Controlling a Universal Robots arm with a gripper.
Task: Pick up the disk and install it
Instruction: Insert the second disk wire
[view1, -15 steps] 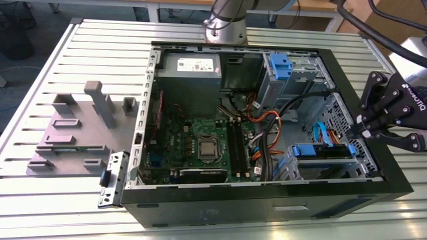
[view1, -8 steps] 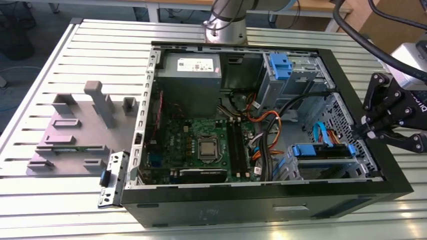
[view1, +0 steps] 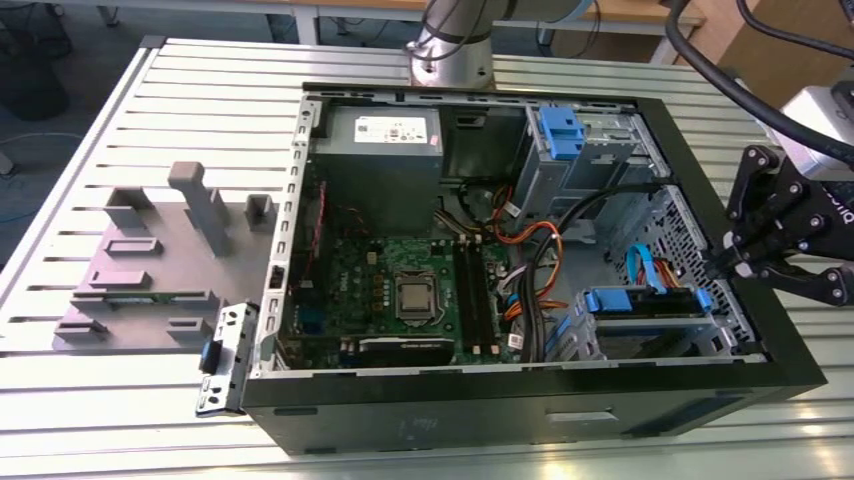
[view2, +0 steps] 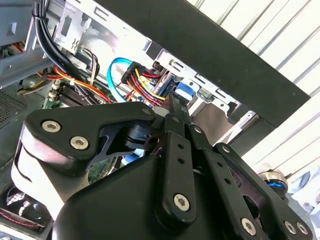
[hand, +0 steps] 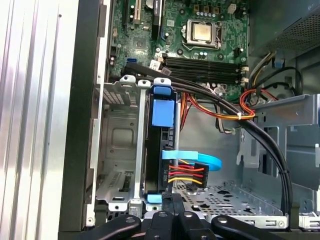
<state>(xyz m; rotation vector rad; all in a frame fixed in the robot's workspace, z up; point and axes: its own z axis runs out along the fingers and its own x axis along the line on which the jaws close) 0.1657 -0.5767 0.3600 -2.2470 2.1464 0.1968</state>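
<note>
Exterior view: one disk (view1: 643, 303) sits in the lower-right drive cage (view1: 654, 340); one gripper (view1: 742, 262) hangs at right, jaws seemingly closed, holding nothing.

The exterior view looks down from high on the open black computer case (view1: 534, 400). Both wrist views sit close over the grey metal drive cage (hand: 120, 145), sharing its red-and-yellow cable bundle (view2: 142, 75).

An open computer case (view1: 534, 400) was seen centred; a grey fixture block (view1: 147, 270) was placed at nine o'clock.
</note>
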